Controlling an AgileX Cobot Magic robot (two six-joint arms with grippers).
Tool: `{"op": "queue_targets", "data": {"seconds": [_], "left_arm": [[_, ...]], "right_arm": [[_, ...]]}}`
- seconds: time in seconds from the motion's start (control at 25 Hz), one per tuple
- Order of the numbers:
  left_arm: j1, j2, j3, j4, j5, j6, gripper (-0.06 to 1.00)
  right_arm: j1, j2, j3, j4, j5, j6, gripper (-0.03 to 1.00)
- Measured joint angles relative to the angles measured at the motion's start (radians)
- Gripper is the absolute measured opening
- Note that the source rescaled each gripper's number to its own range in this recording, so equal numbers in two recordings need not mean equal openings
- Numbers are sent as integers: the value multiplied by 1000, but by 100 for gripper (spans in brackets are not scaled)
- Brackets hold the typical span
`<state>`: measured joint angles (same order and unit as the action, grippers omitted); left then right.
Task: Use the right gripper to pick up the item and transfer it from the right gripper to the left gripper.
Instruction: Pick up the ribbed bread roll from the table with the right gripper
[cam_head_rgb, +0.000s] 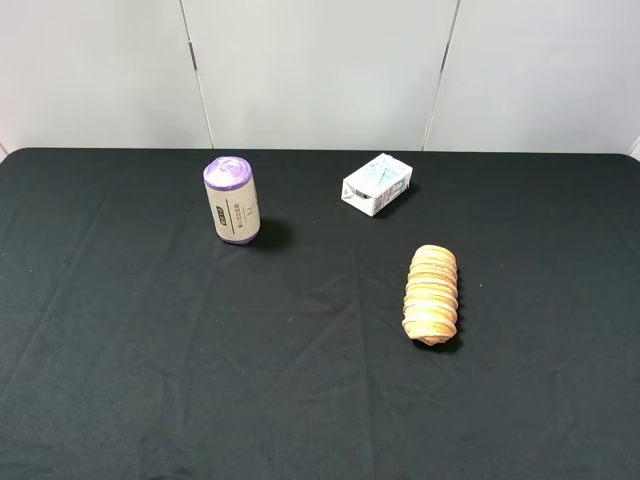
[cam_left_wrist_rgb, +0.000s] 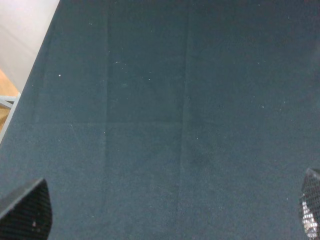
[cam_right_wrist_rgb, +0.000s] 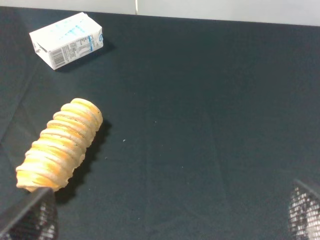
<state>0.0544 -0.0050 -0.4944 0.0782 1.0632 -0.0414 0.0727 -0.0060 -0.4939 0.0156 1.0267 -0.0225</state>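
The item, a tan-orange ridged loaf (cam_head_rgb: 432, 294), lies on the black tablecloth right of centre in the high view. It also shows in the right wrist view (cam_right_wrist_rgb: 59, 144), just beyond one fingertip. My right gripper (cam_right_wrist_rgb: 165, 220) is open and empty; only its two fingertips (cam_right_wrist_rgb: 30, 217) show at the picture's corners. My left gripper (cam_left_wrist_rgb: 165, 210) is open and empty over bare cloth, with its fingertips (cam_left_wrist_rgb: 27, 210) wide apart. Neither arm shows in the high view.
A purple-capped beige cylinder (cam_head_rgb: 231, 200) stands upright at the back left. A small white-blue carton (cam_head_rgb: 377, 183) lies at the back centre, also in the right wrist view (cam_right_wrist_rgb: 66, 40). The table's edge (cam_left_wrist_rgb: 30, 80) shows in the left wrist view.
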Motion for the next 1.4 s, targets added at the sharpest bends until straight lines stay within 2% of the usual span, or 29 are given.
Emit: {"op": "queue_targets", "data": {"seconds": [1.16,1.4], "left_arm": [[0,0,0,0,0,0,99],[0,0,0,0,0,0,99]], "right_arm": [[0,2,-4,0,0,1,100],[0,178,-91,8,-2,22,100]]}}
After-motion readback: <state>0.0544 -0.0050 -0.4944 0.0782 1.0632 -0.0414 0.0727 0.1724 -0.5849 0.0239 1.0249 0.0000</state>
